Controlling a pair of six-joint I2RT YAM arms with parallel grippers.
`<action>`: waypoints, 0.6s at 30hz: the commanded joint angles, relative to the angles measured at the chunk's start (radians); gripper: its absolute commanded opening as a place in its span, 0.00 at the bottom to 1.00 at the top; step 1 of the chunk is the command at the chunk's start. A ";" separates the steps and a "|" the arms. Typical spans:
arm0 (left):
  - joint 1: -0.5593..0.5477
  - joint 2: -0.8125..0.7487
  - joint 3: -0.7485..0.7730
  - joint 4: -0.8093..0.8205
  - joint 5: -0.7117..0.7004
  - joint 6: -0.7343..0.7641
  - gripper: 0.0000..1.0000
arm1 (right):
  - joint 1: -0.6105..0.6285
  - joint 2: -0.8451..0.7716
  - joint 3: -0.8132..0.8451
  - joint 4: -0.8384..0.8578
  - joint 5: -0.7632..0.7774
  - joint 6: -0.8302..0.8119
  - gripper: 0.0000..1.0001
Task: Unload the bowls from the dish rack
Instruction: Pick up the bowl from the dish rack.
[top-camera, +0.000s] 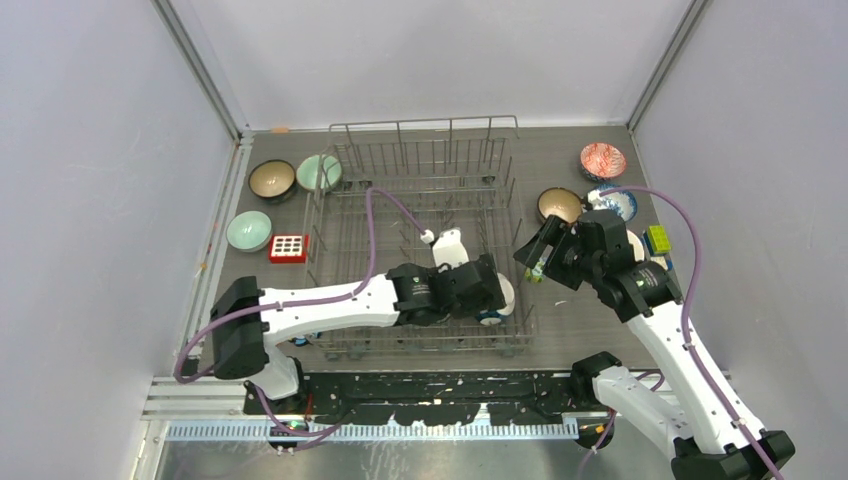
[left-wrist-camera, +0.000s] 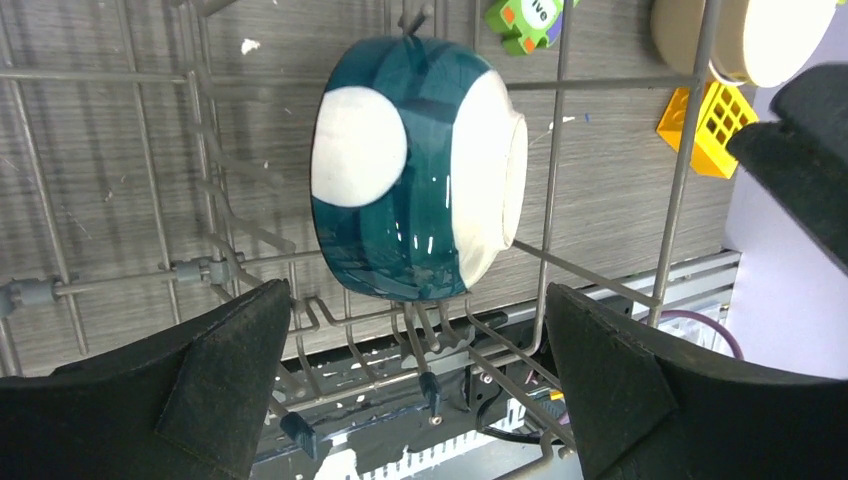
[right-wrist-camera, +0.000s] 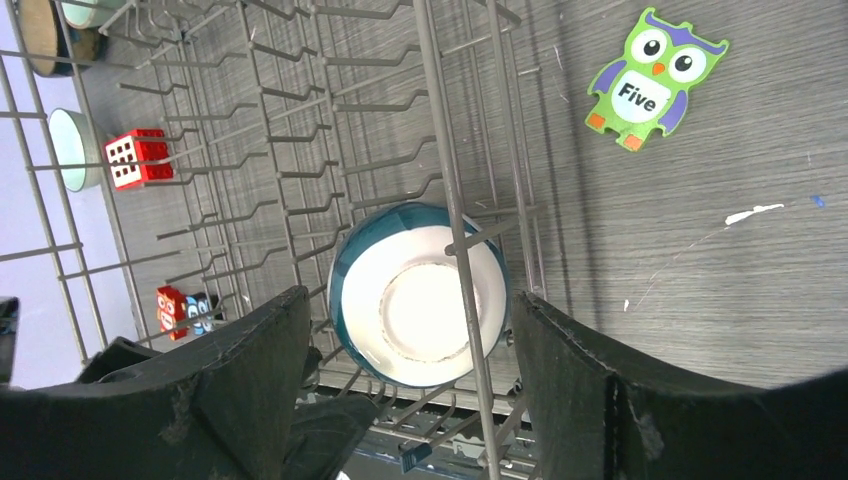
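Bowl in hand: one teal-and-white round ceramic bowl is seen in the overhead view at the near right corner of the large grey wire dish rack, partly hidden under the left gripper.
Overhead, unloaded: two pale green bowls and a dark brown one lie left of the rack; a brown bowl, a blue-and-white patterned one and a red patterned one lie right of it.
Overhead, right gripper: the right gripper hangs just outside the rack's right wall.
Left wrist view: the teal bowl stands on edge among the tines, rim to the left; the black fingers are spread wide on either side, with nothing held.
Right wrist view: the same bowl is framed through the rack wire, its white underside facing the camera; the jaws stand well apart, empty.
Rack contents: only this bowl is visible inside.
Step judged: last bowl, not yet gripped.
Next move judged: a rim grip and a lift clear of the tines.
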 joint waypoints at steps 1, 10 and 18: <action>-0.032 0.010 0.081 -0.040 -0.040 -0.085 1.00 | -0.001 -0.030 0.001 0.030 0.037 -0.006 0.78; -0.041 0.070 0.128 -0.110 -0.039 -0.132 1.00 | -0.001 -0.060 -0.022 0.014 0.101 0.003 0.77; -0.093 0.032 0.222 -0.205 -0.186 -0.090 1.00 | -0.001 -0.077 -0.031 0.014 0.118 0.007 0.78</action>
